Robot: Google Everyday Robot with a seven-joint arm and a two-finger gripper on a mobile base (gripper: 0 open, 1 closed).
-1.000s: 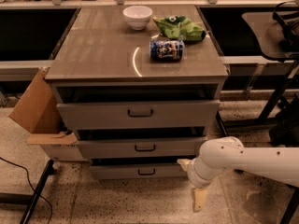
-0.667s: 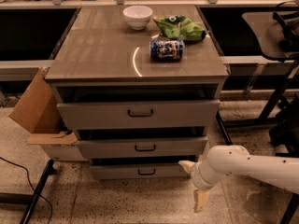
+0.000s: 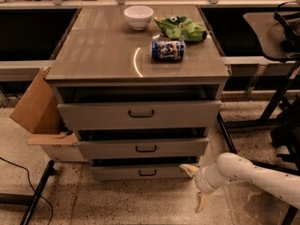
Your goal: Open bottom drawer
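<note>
The bottom drawer [image 3: 140, 172] is the lowest grey flat front of the cabinet, with a small black loop handle [image 3: 147, 172] at its centre. It stands slightly out, with a dark gap above it. The mid-sized drawer [image 3: 143, 148] and the tall top drawer [image 3: 138, 114] sit above it. My gripper [image 3: 196, 185] is low at the right of the bottom drawer's front, near the floor, on a white arm [image 3: 253, 177] coming in from the right. One finger [image 3: 189, 169] lies close to the drawer's right end, the other [image 3: 202, 201] points down. It is open and holds nothing.
On the cabinet top [image 3: 103, 50] stand a white bowl [image 3: 138, 17], a green bag [image 3: 181, 28] and a blue can on its side [image 3: 168, 50]. A cardboard box [image 3: 40, 116] leans at the cabinet's left. Black legs [image 3: 35, 193] and a chair base [image 3: 281, 102] flank the floor.
The arm has drawn back to the right and lower, with the gripper staying near the bottom drawer's right end. The drawers have not moved.
</note>
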